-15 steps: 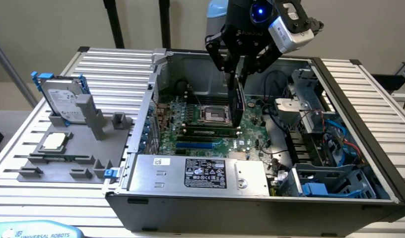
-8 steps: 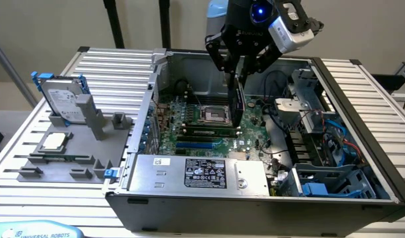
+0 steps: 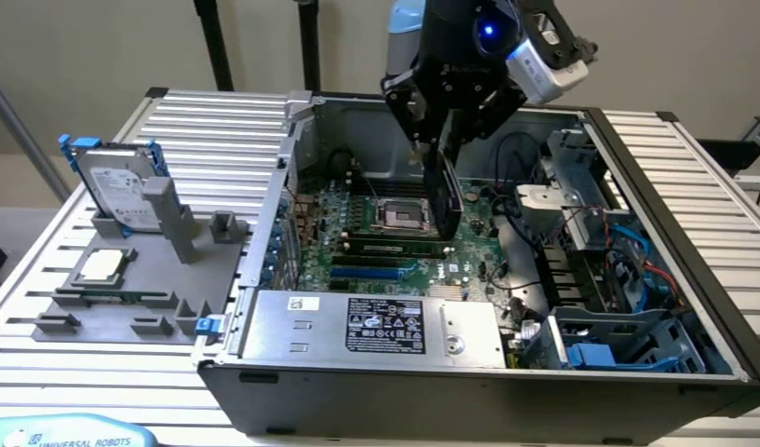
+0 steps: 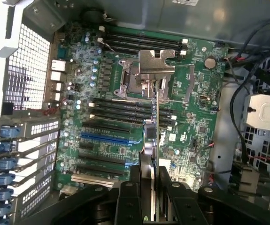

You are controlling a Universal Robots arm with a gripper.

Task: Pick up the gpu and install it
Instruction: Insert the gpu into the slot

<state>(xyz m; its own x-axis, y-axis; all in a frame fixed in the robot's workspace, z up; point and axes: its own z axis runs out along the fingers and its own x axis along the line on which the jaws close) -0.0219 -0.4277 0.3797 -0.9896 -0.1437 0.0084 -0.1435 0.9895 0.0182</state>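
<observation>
We see a slatted metal table (image 3: 715, 186) carrying an open computer case (image 3: 480, 377), which lies on its side with the inside facing up. The robot arm (image 3: 480, 37) reaches down into the case from above. The green motherboard (image 3: 355, 256) (image 4: 102, 93) covers the floor of the case. A grey power supply (image 3: 368, 326) with a black label sits along the near wall.

On the table at the exterior view's left, beside the case, a grey holder (image 3: 119, 303) stands. A silver hard drive (image 3: 113, 186) with blue rails is upright at the holder's back. A small square CPU chip (image 3: 103, 265) lies flat in a pocket nearer the front.

The gpu (image 3: 447, 200) (image 4: 154, 117) hangs upright inside the case, thin edge down, over the middle of the motherboard. It is just beside the CPU socket (image 3: 399, 216) (image 4: 156, 63). In the wrist view we see it edge-on, running across the long dark slots. We cannot tell whether its lower edge touches the board.

The pincer (image 3: 440, 144) (image 4: 154, 187) is partly closed and clamps the gpu by its upper edge, one finger pressing each face of the card.
</observation>
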